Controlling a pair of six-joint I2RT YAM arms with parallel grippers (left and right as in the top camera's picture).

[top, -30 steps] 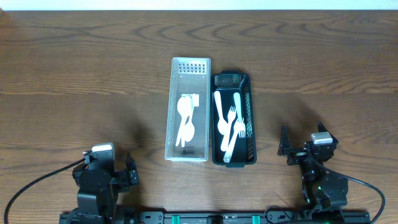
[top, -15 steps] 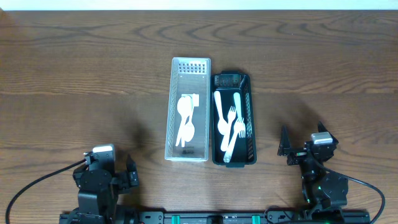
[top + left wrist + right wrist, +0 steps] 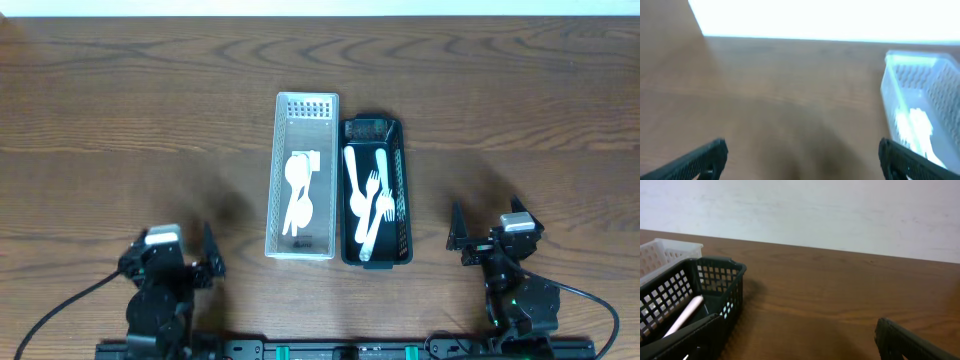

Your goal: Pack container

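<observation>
A clear white basket (image 3: 272, 180) stands mid-table with white spoons (image 3: 298, 195) in it. Touching its right side is a black mesh basket (image 3: 404, 190) holding white forks and spoons (image 3: 368, 200). My left gripper (image 3: 172, 256) is open near the front edge, left of the baskets, with nothing between its fingers. In the blurred left wrist view, that gripper (image 3: 800, 160) faces bare wood, with the white basket (image 3: 890, 90) at the right. My right gripper (image 3: 487, 226) is open and empty at the front right. In the right wrist view, the right gripper (image 3: 797, 340) has the black basket (image 3: 715, 275) at its left.
The wooden table (image 3: 130, 120) stretches wide on both sides of the baskets. A pale wall (image 3: 840, 210) rises beyond its far edge. Cables curve outward from both grippers toward the front corners.
My left arm has shifted and turned a little to the right; its wrist view is blurred by motion. The right arm and both baskets have not moved.
</observation>
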